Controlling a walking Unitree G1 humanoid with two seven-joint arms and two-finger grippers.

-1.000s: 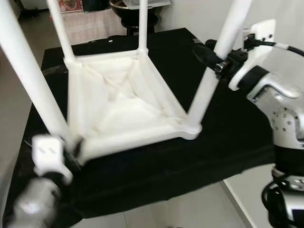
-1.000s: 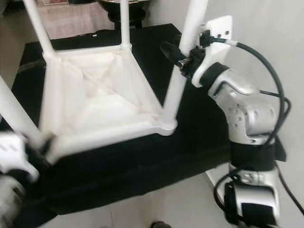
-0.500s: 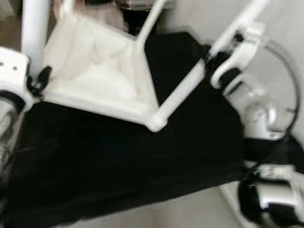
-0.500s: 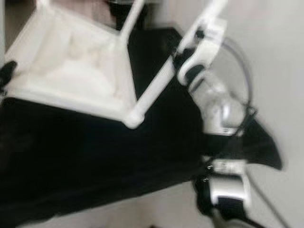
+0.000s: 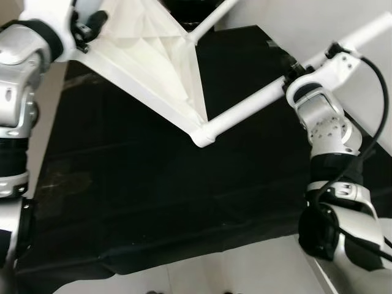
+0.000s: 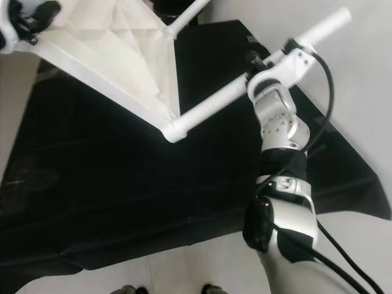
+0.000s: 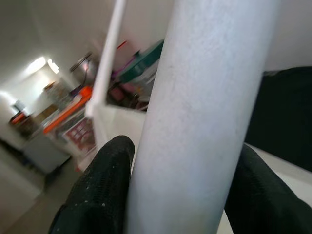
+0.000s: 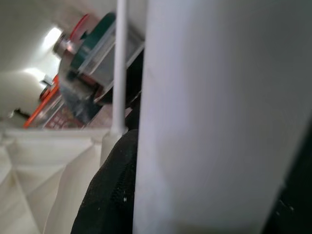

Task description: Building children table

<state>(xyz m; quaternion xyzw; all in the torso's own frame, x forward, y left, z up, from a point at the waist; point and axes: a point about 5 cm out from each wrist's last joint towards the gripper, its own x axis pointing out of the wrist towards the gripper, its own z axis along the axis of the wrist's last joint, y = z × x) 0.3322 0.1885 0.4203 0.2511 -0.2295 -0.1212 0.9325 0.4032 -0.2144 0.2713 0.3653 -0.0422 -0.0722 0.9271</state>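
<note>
The white children's table (image 5: pixel 153 49) is tilted up over the black cloth (image 5: pixel 153 202), its underside facing me. Its near corner (image 5: pixel 202 138) points down at the cloth. My left gripper (image 5: pixel 90 26) is at the upper left, shut on one white table leg. In the left wrist view that leg (image 7: pixel 204 97) sits between both black fingers (image 7: pixel 97 195). My right gripper (image 5: pixel 293 66) is shut on another leg (image 5: pixel 257 104) that slants up to the right. In the right wrist view a black finger (image 8: pixel 112 195) presses against this leg (image 8: pixel 204 117).
The black cloth covers a low surface that spans most of the view, with its front edge near pale floor tiles (image 5: pixel 245 269). A light wall (image 5: pixel 367 92) stands close on the right. Dark furniture (image 5: pixel 190 7) sits behind the table.
The table stood upside down on the cloth. The left arm has risen and the right has sunk, tipping it, so its legs now slant to the right. The camera view has shifted too.
</note>
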